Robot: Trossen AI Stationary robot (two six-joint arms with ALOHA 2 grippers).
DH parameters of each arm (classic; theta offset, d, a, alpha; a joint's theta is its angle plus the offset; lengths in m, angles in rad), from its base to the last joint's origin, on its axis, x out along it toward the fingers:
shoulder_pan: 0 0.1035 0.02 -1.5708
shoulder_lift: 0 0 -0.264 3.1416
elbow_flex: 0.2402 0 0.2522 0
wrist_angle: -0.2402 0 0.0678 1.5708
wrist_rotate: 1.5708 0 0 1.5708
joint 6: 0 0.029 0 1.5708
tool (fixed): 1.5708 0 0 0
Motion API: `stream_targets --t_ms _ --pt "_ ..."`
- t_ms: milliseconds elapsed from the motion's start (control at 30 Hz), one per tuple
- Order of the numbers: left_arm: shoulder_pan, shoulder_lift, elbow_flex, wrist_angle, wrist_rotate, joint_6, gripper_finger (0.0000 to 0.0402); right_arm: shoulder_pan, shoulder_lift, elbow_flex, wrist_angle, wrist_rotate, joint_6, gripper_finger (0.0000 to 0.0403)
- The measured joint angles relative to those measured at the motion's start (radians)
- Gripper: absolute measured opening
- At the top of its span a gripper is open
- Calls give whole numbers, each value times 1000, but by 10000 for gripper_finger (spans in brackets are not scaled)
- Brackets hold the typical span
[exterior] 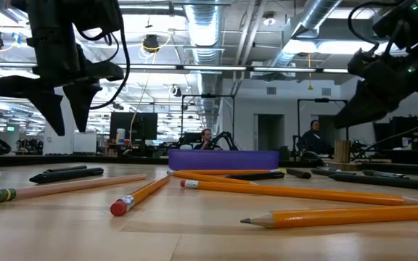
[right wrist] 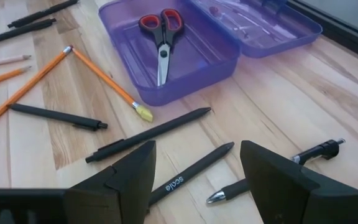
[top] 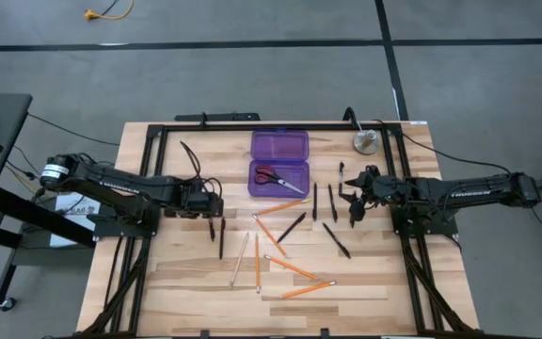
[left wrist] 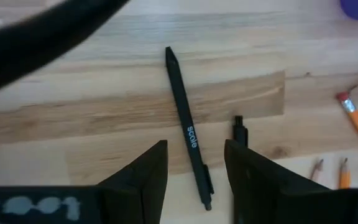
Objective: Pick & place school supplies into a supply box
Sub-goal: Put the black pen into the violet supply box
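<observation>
Pale wood worktop [top: 346, 282]. My left pincer [left wrist: 194, 171] spread above slim black pen [left wrist: 188, 130]: light, stiff, slippery; pinch mid-barrel. Right pincer [right wrist: 197, 174] spread, waiting.

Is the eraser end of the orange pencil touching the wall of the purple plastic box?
Apart. The right wrist view shows bare wood between the orange pencil eraser and the purple plastic box wall; the pencil lies beside the box, not against it.
</observation>
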Motion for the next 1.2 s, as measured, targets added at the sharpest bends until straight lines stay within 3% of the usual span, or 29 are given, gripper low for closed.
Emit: stream_targets --t_ms 300,533,800,1200 --pt "-3 1 0 -1 -38 -18 126 0 0 0 -14 -13 0 230" --pt "-3 94 0 46 -23 24 110 0 0 0 -13 -65 0 230" --pt "-1 215 0 112 73 90 126 0 0 0 -13 -72 -2 230" --pt "-1 222 0 102 70 94 144 0 0 0 -13 -72 -1 230"
